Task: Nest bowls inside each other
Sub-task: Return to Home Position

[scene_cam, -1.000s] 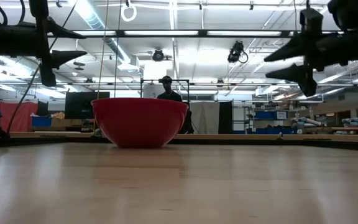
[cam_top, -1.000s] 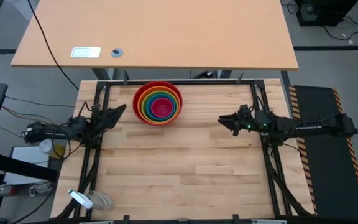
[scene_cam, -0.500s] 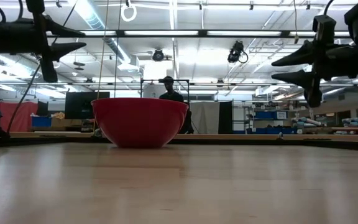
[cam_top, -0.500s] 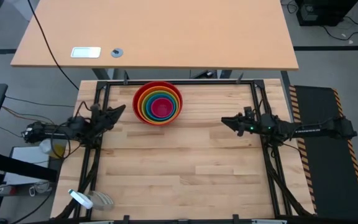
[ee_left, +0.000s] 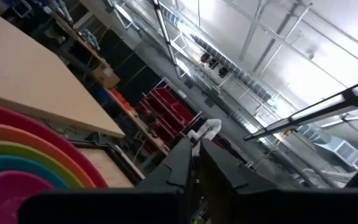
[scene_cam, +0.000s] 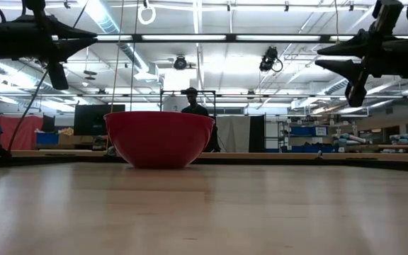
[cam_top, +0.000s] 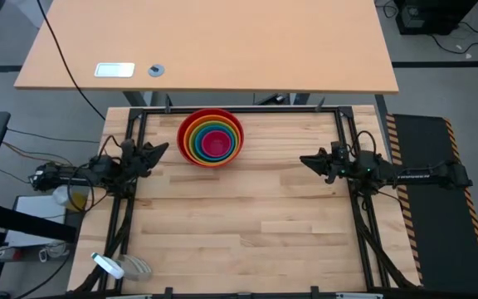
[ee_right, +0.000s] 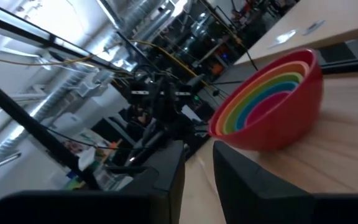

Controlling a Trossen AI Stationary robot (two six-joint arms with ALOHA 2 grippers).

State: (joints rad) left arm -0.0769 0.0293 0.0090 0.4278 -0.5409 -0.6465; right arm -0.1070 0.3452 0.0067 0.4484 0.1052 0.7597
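The bowls (cam_top: 212, 137) stand nested in one stack, red outermost and pink innermost, resting on the red bowl's base (scene_cam: 159, 164) near the table's far edge. My left gripper (cam_top: 163, 148) hovers left of the stack, shut and holding nothing; its own view shows its fingers (ee_left: 192, 152) together, with the bowls (ee_left: 17, 162) beside them. My right gripper (cam_top: 304, 159) hangs well to the right of the stack, with a narrow gap between its fingers (ee_right: 197, 155) and nothing in it. Both stand above the table in the low view (scene_cam: 319, 57).
A light wooden desk (cam_top: 206, 46) with a white item (cam_top: 114, 70) lies beyond the far edge. Black frame rails (cam_top: 131, 208) run along both sides of the table. Small objects (cam_top: 119, 266) lie at the near left corner. People (scene_cam: 192, 99) are in the room behind.
My left gripper's fingers have shut while it kept its place. My right gripper has drawn back toward the table's right edge, and the gap between its fingers has narrowed. The bowl stack has stayed where it was.
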